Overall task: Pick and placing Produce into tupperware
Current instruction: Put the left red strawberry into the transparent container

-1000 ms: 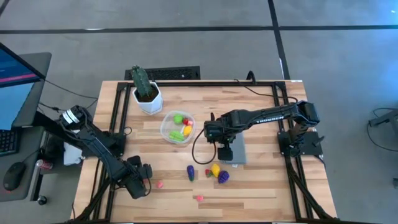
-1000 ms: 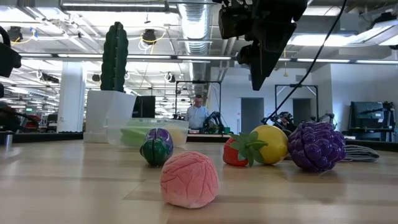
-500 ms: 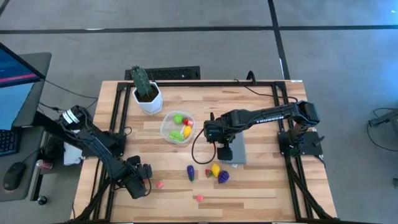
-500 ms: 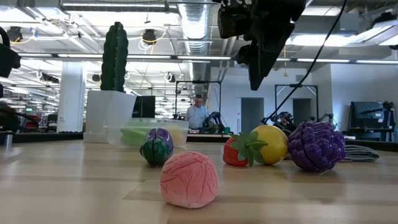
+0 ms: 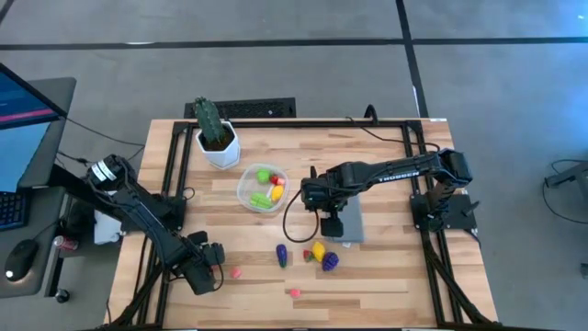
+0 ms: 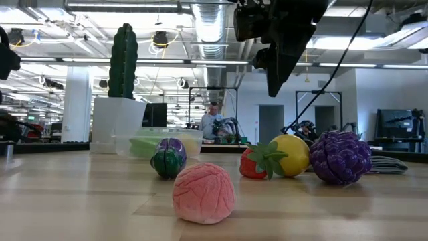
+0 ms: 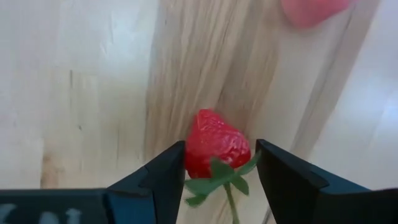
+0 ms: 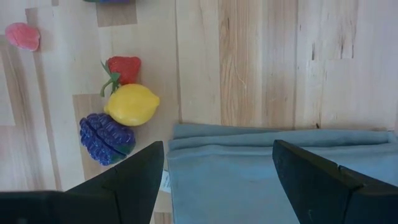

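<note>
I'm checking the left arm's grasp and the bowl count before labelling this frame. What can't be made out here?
- Left gripper: its fingers flank the strawberry, but actual contact is unclear in the left wrist view; in the high view the gripper itself covers it.
- Tupperware: its contents are too small to count in the high view; in the low view the purple-green piece blocks it.
- Right gripper: hangs open above the cloth; height unclear.

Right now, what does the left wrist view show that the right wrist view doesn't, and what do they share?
Only the left wrist view: a strawberry between the left gripper fingers, which sit close on both sides of it.
Only the right wrist view: the open right gripper over the grey cloth, plus a lemon, purple grapes and another strawberry.
Both: wooden table and a pink piece at the frame edge.
</note>
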### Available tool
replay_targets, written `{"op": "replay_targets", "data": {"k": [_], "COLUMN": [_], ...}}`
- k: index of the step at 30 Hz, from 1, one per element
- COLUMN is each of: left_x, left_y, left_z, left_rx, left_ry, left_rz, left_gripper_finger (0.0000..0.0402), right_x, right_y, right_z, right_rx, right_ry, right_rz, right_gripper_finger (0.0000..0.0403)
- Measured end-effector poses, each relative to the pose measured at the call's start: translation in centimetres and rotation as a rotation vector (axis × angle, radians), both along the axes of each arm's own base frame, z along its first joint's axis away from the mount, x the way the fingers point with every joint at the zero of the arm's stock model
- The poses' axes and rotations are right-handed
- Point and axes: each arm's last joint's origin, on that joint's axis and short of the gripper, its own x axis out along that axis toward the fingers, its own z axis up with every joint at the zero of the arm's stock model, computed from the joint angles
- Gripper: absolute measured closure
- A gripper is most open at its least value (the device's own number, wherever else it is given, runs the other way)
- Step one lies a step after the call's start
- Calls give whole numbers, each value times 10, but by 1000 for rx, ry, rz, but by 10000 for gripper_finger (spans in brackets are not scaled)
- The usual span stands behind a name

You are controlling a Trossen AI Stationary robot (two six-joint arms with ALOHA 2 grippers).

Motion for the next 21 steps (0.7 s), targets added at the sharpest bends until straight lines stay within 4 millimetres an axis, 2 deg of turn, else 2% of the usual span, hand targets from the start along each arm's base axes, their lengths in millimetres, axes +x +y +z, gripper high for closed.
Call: {"op": "replay_targets", "data": {"k": [7, 21], "left_x": [-1, -2], "left_y": [4, 5], "left_z": [10, 10], "left_rx": [9, 27], "left_ry": [-55, -53], "left_rz": [7, -4], "left_gripper_finger": [228, 228], "right_x": [0, 1], "right_y": [0, 0], "right_z": [0, 0], "right_rx": [0, 1], "right_ry": [-3, -8], "right_rz": [0, 0], "right_gripper_finger": [81, 81]}}
